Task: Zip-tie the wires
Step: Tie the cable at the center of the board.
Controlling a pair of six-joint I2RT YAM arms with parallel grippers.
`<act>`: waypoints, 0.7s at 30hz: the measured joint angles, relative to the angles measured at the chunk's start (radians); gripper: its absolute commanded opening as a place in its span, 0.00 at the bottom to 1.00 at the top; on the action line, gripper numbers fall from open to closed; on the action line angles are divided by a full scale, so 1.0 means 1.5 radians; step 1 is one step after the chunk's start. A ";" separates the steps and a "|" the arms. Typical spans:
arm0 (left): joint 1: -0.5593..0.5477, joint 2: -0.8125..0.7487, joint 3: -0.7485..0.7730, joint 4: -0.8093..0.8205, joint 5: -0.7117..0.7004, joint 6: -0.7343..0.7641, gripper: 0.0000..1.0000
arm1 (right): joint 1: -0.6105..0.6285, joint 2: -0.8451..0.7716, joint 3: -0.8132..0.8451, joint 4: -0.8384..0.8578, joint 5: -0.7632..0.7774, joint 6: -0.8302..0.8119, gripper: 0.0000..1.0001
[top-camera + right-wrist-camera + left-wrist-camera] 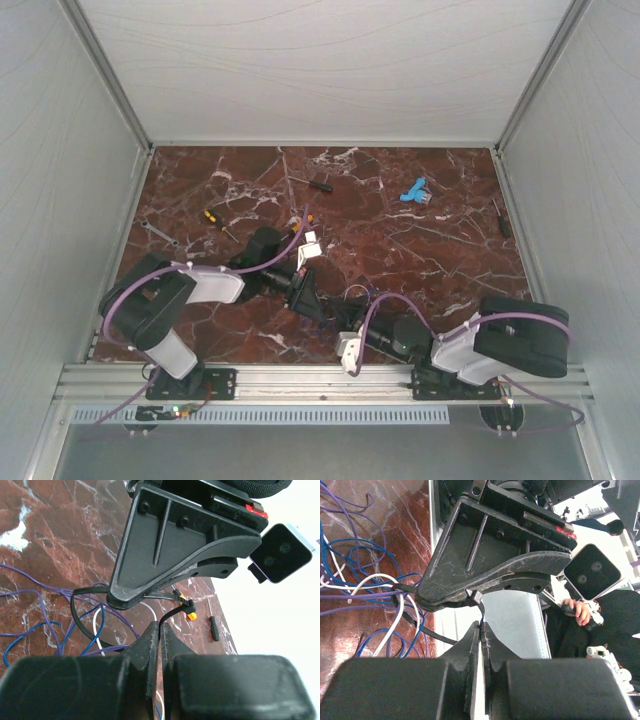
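Cinching step: zip tie [437, 637] is looped round the wires [375, 576], left of frame on the tabletop [410, 520]. Left gripper [480, 630] and right gripper [159, 630] jaws both pinch the tie. Next move probably calls for pulling the tail to tighten.

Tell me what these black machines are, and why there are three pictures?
They are two robot arms, the left arm and the right arm, bolted to the near edge of a red-brown marble table. One picture looks down from above; the other two come from small cameras on each arm's wrist, so you see its own jaws up close. On the table lies a tangle of thin purple, blue and white wires, plus small tools such as an orange-handled screwdriver. A thin black plastic zip tie loops round some of the wires. Both arms' jaws are pinched shut on it.
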State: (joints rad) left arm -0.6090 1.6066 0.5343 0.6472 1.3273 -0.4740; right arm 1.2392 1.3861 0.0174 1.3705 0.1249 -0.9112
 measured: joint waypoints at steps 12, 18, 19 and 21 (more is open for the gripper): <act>-0.001 0.040 0.000 0.042 0.007 -0.042 0.00 | 0.023 0.087 0.001 0.045 0.051 -0.083 0.00; -0.001 0.049 -0.001 0.039 0.008 -0.047 0.00 | 0.023 0.074 0.001 0.048 0.056 -0.094 0.00; -0.001 0.049 -0.001 0.035 0.008 -0.043 0.00 | 0.024 0.072 0.001 0.048 0.056 -0.094 0.00; 0.001 0.049 0.001 0.023 0.005 -0.035 0.00 | 0.027 0.072 0.001 0.048 0.056 -0.094 0.00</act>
State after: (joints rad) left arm -0.6079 1.6794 0.5354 0.6811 1.3342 -0.5266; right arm 1.2797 1.4940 0.0189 1.4422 0.2089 -1.0523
